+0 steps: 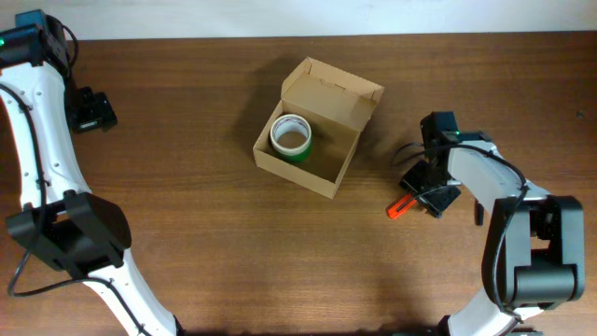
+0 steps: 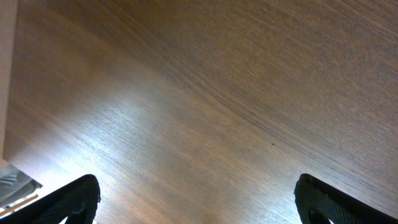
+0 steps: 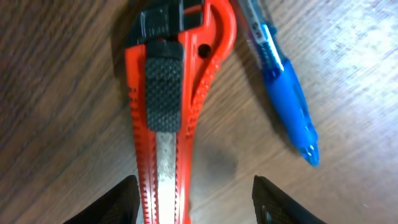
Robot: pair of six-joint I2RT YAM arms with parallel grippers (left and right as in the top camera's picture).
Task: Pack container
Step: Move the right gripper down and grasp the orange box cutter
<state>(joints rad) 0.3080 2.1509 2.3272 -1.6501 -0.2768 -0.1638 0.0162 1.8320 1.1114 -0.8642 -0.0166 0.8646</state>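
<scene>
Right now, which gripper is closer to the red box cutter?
Right. The right gripper hangs directly over the red box cutter, fingers either side of it; the left gripper sits far off by the table's left edge.

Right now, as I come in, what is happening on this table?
The right gripper is over a red utility knife, jaws open on either side of it, not yet gripping. A blue pen lies beside the knife. The container stands open in the middle of the table with a tape roll inside. The left gripper is open, off to the side, holding nothing.
</scene>
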